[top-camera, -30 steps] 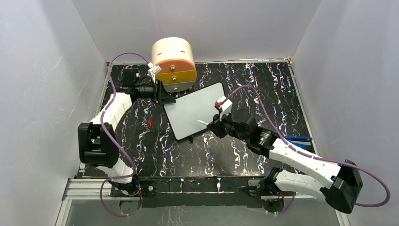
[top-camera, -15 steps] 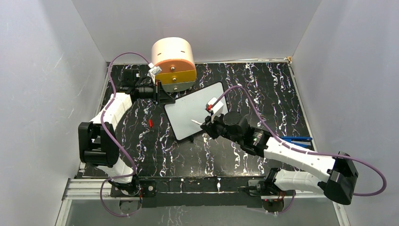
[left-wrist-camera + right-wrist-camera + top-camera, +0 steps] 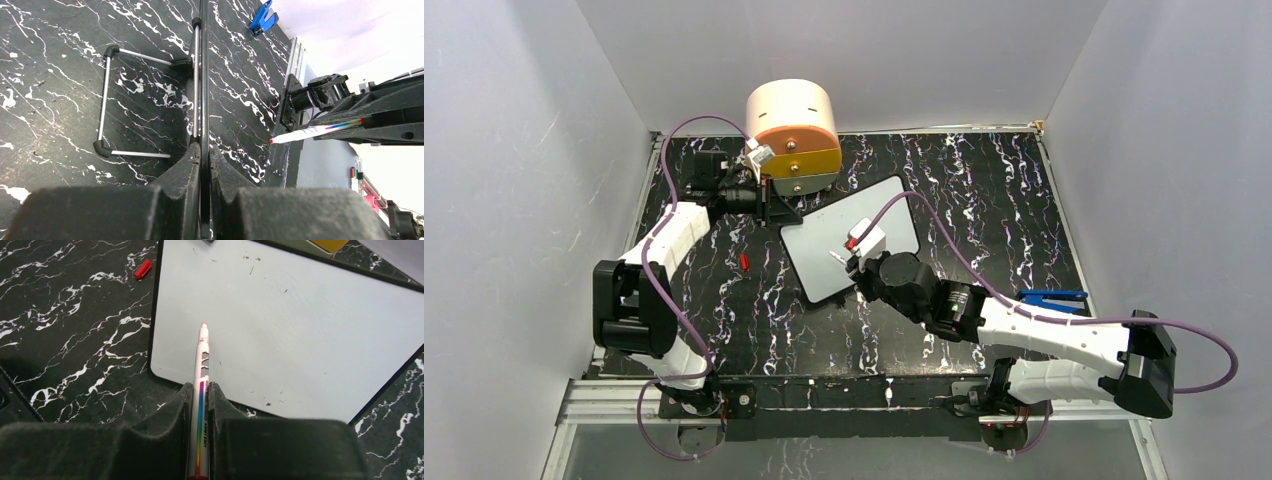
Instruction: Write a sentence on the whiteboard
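Your left end effector is clamped on the left edge of the whiteboard; your right end effector pinches a marker, tip over the whiteboard by its near-left corner.

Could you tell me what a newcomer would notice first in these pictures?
The blank whiteboard is propped mid-table, its edge clamped in the left pincer. The right pincer grips a red-tipped marker aimed at the board's face. Behind it sits a round peach-and-orange drawer unit, and a red cap lies to the board's left.
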`<state>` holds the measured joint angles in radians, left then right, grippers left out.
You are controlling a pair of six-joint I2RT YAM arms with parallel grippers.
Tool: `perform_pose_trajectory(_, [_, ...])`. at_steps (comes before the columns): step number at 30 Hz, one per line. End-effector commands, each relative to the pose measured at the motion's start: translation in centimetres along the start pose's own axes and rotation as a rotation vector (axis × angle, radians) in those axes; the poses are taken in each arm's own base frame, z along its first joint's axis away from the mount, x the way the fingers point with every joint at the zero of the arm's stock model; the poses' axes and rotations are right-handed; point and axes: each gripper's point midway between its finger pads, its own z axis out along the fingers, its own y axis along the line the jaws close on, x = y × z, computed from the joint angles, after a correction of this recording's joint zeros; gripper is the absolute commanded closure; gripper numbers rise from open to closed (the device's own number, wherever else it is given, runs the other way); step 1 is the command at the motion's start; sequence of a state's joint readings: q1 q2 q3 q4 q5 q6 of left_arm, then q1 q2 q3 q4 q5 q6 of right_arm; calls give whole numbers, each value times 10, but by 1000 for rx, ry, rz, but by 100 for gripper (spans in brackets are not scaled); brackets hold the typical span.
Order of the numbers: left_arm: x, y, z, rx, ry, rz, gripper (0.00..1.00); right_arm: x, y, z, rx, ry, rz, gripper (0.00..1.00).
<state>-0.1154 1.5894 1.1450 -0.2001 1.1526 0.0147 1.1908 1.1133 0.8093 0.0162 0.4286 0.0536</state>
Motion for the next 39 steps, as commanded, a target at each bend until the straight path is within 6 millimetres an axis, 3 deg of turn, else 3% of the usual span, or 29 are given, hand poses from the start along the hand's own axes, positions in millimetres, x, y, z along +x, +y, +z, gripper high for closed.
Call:
perform_pose_trajectory(1, [15,-10,7,-10,35,-8,100,-43,-10,-6,100,-97,-14,100])
perform_pose_trajectory(12, [16,2,7,-67,38,-18,100,-47,-3,3,137,-79,-41,100])
perform_pose_trajectory(39, [13,3,5,-99,30,-2,100,-54,27,37,173,14,-134,100])
